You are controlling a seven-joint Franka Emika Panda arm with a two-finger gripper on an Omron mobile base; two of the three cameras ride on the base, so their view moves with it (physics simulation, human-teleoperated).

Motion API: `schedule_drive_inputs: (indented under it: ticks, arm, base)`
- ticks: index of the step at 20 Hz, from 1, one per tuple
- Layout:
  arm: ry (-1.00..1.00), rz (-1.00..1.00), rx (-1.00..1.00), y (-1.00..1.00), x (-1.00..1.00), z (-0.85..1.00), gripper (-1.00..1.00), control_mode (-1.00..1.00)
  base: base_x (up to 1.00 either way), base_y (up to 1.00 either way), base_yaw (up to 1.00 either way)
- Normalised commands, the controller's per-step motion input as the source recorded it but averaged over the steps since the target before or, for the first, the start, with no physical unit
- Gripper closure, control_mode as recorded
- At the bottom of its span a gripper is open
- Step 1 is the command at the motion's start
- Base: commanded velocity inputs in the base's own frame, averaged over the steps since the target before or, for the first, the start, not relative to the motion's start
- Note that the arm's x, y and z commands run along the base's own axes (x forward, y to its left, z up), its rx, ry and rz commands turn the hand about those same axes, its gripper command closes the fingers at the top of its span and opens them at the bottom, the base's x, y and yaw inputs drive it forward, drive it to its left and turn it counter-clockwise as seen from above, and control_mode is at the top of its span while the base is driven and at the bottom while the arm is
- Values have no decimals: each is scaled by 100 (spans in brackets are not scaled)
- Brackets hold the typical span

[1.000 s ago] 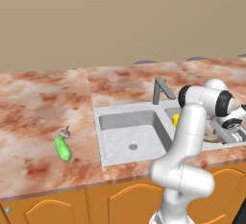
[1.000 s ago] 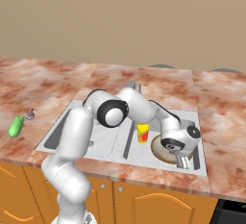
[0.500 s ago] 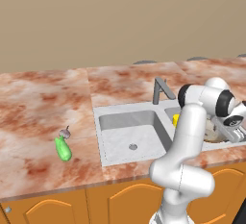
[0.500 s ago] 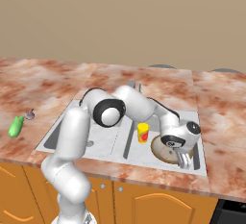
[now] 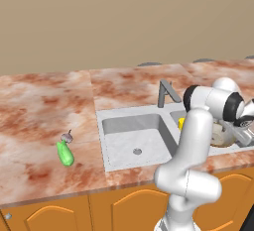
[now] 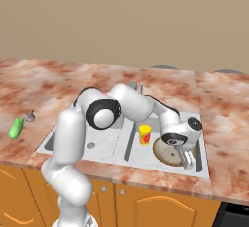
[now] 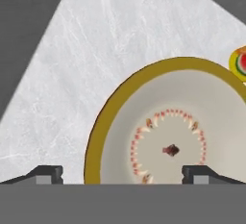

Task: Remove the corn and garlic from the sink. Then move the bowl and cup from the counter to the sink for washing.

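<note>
Over the sink's (image 6: 204, 170) right basin, the end effector (image 6: 186, 158) hangs wide open and empty, the bowl (image 6: 165, 151) lying directly beneath its tips, the cup (image 6: 144, 134) just beside. Corn (image 5: 65, 153) and garlic (image 5: 67, 137) rest on the desk (image 5: 44, 106), well left.

Bowl (image 7: 168, 141) below open hand (image 7: 122, 174)

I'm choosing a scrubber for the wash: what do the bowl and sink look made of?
Bowl: probably glazed ceramic; smooth pale inside, ochre rim, painted red dots. Sink: light grey, matte, faintly veined, so maybe stone or composite; the render leaves it open.
</note>
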Motion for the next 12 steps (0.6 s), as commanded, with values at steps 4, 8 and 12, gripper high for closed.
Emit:
schedule_drive_inputs:
  ticks: [4,8,12]
  arm:
    - [0,6,-6,7,-9,32,-100,-100]
    - [0,4,-4,10,-7,35,-100,-100]
    - [0,0,-1,11,-9,34,-100,-100]
  base:
    - [0,0,0]
    - [0,0,0]
    - [0,0,0]
